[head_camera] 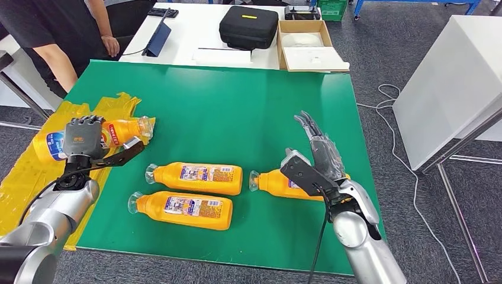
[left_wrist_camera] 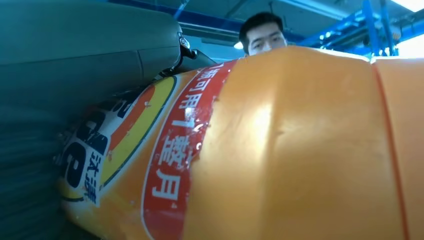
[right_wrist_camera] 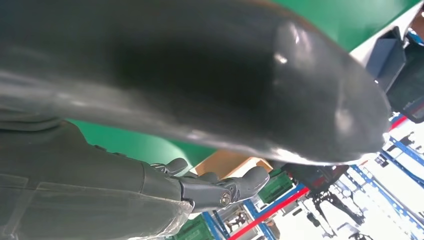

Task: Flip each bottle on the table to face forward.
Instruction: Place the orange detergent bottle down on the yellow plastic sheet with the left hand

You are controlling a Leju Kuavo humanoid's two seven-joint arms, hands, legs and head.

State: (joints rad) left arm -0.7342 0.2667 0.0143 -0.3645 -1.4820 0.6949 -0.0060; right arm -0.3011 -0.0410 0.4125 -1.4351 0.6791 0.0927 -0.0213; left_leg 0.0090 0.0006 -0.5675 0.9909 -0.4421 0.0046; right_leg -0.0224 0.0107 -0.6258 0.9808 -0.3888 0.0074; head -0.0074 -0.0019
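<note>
Green table (head_camera: 248, 100) with orange bottles lying on their sides, grey carpet around it. Nearest to the robot: front bottle (head_camera: 182, 210), cap end pointing left, label up. Just behind it, nearly touching, middle bottle (head_camera: 196, 178), same orientation, label up. To the right, a third bottle (head_camera: 278, 183) lies cap left, its far end hidden behind the right hand (head_camera: 317, 160). Right hand hovers over that bottle, fingers (right_wrist_camera: 220, 190) extended and apart, holding nothing; it does not touch the bottle. At the left table edge, left hand (head_camera: 83, 139) wraps around the held bottle (head_camera: 121, 131), fingers over the top, thumb underneath; blue-and-red label faces up and cap end points right. In the left wrist view the held bottle's red label band with white characters sits a little right of the hand, with the logo between them. Yellow plastic sheet (head_camera: 23, 177) drapes off the left edge under that hand. Further back: white table (head_camera: 177, 29) with black case (head_camera: 248, 26), open cardboard box (head_camera: 308, 44), and dark folder (head_camera: 158, 38). A person in a black shirt (head_camera: 59, 29) stands far left.
</note>
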